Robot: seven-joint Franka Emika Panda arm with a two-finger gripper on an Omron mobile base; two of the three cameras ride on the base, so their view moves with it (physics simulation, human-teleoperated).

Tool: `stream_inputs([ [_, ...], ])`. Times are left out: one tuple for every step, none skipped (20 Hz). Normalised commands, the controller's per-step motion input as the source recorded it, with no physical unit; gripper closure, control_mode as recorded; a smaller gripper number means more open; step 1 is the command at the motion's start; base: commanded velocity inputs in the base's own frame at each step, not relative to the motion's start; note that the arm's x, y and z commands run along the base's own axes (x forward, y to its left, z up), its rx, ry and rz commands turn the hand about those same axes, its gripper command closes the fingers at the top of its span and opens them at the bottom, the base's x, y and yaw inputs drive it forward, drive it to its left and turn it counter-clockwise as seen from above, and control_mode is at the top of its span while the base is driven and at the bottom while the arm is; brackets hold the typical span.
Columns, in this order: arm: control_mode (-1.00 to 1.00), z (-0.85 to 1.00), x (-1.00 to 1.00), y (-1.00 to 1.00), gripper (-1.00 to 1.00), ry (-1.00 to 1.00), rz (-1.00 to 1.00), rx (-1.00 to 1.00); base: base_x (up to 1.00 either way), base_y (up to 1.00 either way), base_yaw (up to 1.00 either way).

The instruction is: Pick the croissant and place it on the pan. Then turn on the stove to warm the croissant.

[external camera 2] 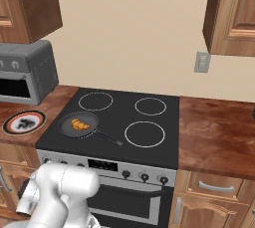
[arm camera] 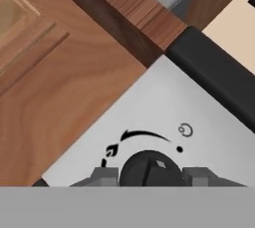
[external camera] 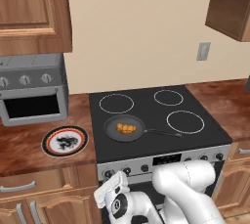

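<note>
The croissant [external camera: 127, 129] [external camera 2: 78, 124], small and golden-orange, lies in the dark grey pan [external camera: 111, 123] [external camera 2: 63, 120], which rests on the front left burner of the stove [external camera: 146, 108] [external camera 2: 119, 117]. The pan's thin black handle points right. My arm bends down in front of the stove's silver panel. In the hand view, my gripper [arm camera: 150, 174] is shut on the leftmost black knob [arm camera: 149, 165], with a finger tip on each side of it. A curved arrow and a small dot mark the panel above the knob.
A white plate with a red-black rim [external camera: 65, 141] [external camera 2: 24, 121] sits on the wooden counter left of the stove. Behind it stands a grey toaster oven [external camera: 31, 91] [external camera 2: 25, 72]. More knobs [external camera: 204, 158] [external camera 2: 144, 176] line the panel. A wooden cabinet door [arm camera: 50, 72] adjoins the panel.
</note>
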Motion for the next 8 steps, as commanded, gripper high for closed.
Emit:
stream_inputs([
  [-1.0,0.0,0.0,0.16,1.0,0.1,0.15,-0.13,0.0,0.0,0.0],
  [-1.0,0.0,0.0,0.15,1.0,0.1,0.14,-0.14,0.0,0.0,0.0],
  [-1.0,0.0,0.0,0.15,1.0,0.11,0.14,-0.13,0.0,0.0,0.0],
  [-1.0,0.0,0.0,0.15,1.0,0.1,0.14,-0.13,0.0,0.0,0.0],
  [-1.0,0.0,0.0,0.15,1.0,0.1,0.13,-0.13,0.0,0.0,0.0],
  [-1.0,0.0,0.0,0.14,1.0,0.11,0.13,-0.13,0.0,0.0,0.0],
  [-1.0,0.0,0.0,0.14,1.0,0.12,0.13,-0.14,0.0,0.0,0.0],
  [-1.0,0.0,0.0,0.14,1.0,0.12,0.12,-0.14,0.0,0.0,0.0],
])
